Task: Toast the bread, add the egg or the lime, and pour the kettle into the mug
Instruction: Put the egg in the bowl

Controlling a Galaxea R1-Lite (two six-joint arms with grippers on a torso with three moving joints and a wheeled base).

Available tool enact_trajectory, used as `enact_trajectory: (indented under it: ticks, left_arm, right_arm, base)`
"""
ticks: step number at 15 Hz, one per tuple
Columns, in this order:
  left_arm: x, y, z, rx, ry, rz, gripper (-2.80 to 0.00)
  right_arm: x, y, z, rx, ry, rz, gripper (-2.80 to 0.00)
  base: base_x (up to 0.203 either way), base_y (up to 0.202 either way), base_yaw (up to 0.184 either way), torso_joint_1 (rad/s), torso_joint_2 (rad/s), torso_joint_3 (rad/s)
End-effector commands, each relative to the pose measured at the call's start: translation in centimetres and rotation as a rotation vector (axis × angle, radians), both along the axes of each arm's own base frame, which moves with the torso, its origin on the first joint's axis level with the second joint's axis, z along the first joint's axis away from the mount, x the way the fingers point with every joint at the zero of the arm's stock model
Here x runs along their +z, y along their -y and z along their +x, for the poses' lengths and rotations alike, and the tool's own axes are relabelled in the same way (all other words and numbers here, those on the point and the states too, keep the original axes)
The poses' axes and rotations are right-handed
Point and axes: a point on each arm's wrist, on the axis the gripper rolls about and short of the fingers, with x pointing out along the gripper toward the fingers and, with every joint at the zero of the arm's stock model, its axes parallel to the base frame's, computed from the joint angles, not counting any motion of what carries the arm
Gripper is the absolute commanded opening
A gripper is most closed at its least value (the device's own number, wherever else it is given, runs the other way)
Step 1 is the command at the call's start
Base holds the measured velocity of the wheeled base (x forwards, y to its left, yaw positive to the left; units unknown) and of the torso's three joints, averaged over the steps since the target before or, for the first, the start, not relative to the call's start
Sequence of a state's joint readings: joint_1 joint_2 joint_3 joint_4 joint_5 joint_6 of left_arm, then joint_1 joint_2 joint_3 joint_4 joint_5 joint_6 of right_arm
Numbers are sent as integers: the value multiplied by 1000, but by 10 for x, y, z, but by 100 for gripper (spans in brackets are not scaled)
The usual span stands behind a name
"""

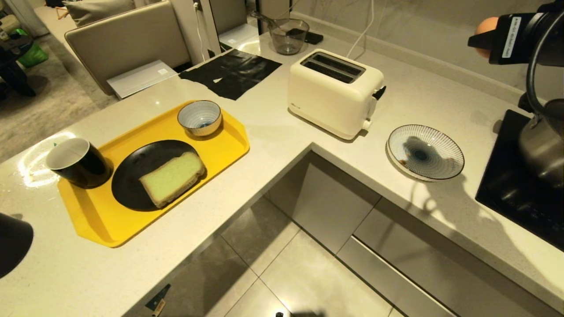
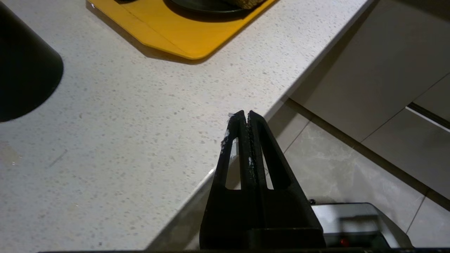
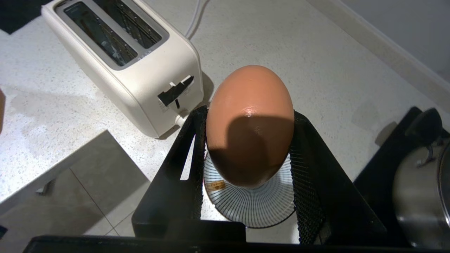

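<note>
The right gripper (image 3: 248,123) is clamped on the light-brown egg (image 3: 250,124), its two black fingers pressing the shell from either side; it hangs in the air above the striped plate (image 1: 425,152), which sits on the pale counter (image 1: 273,127) between the cream toaster (image 1: 335,92) and the black hob (image 1: 520,189); a steel pot (image 1: 544,147) stands on that hob. The toaster's two slots are empty. The bread (image 1: 172,178), pale green with a tan crust, lies on a black plate (image 1: 132,176) on the yellow tray (image 1: 220,145); the glossy black mug (image 1: 78,163) stands at the tray's left end, and a small striped bowl (image 1: 199,117) at its far edge. The left gripper (image 2: 245,117) hangs low beside the counter's front edge, near the tray's corner, its fingers pressed together and holding nothing.
</note>
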State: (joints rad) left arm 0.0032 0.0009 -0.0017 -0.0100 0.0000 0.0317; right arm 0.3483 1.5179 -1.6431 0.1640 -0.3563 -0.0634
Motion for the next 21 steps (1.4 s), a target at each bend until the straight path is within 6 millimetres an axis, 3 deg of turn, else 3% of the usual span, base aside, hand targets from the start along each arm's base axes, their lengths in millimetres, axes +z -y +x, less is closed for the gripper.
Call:
enact_trajectory:
  ticks: [1,6,21]
  left_arm:
    - [0,0,0,0,-2,1,-280]
    - [0,0,0,0,-2,1,-280]
    - [0,0,0,-3,-2,-1,-280]
  right_arm:
    - [-1,1,-2,-1,-5,-3,-280]
    - [0,1,-4,0,2,0,-280]
    - [2,3,-6,-1,6,3,-280]
  base:
    - [0,-212,0,7,7,6]
    - [0,-165,0,3,4,2]
    - [0,0,0,0,0,0]
